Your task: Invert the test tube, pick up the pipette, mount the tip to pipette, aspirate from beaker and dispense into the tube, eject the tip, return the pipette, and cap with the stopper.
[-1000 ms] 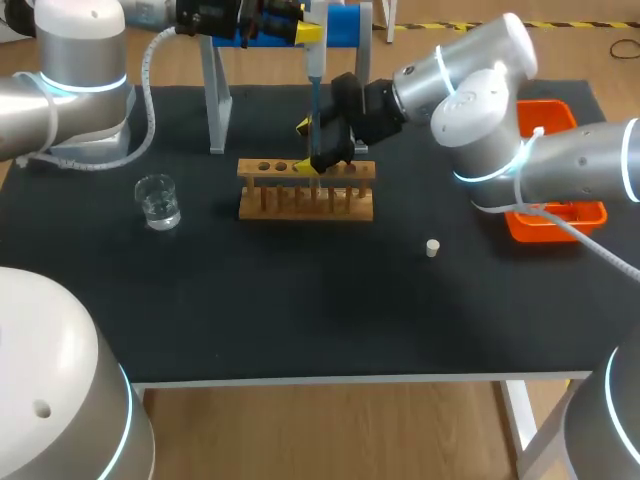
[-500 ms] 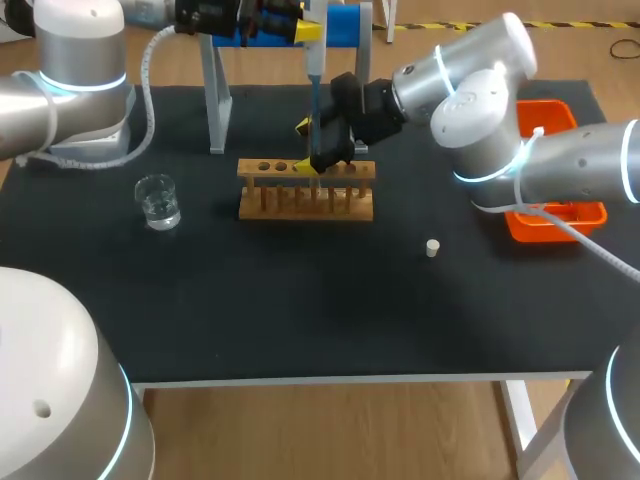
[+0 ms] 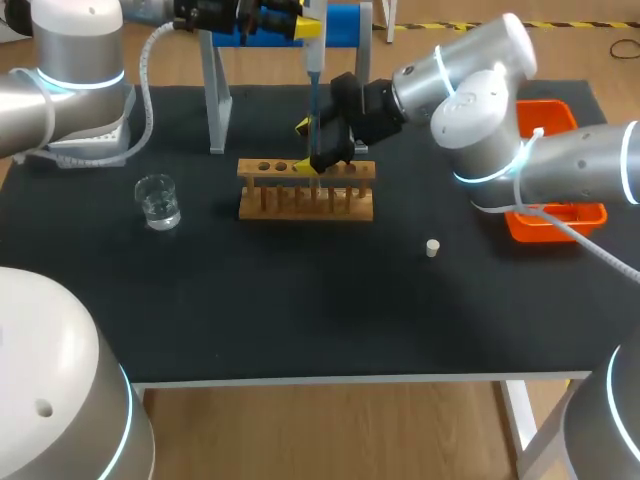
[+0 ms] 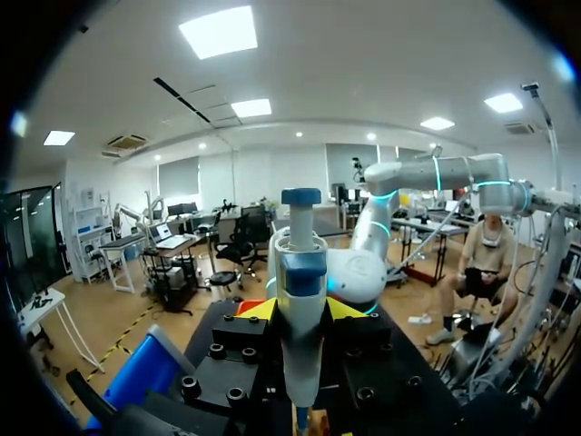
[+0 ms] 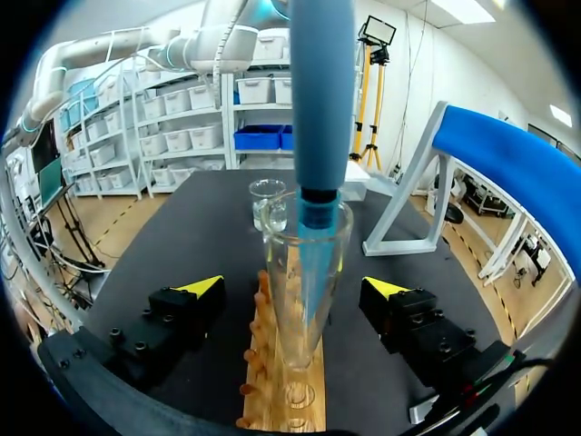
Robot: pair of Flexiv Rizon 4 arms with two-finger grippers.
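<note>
Right wrist view: your right gripper is open, one yellow tip each side of the test tube with a gap on both sides, so nothing clamps it. The tube stands upright in the wooden rack. It's thin clear glass, so judge it light, slick and breakable; take it mid-wall below the mouth and squeeze gently. The pipette comes down into that mouth with its tip inside the glass. It's probably rigid plastic, so any sideways nudge would lever on the rim. The beaker sits beyond the rack's far end. Left wrist view: your left gripper is closed round the pipette body below the plunger, a sound hold. Head view: the black table looks matte and likely not slippery. The stopper lies loose to the rack's right, the orange tray is at the right edge, and the stand is behind the rack, so room is tight over the rack
</note>
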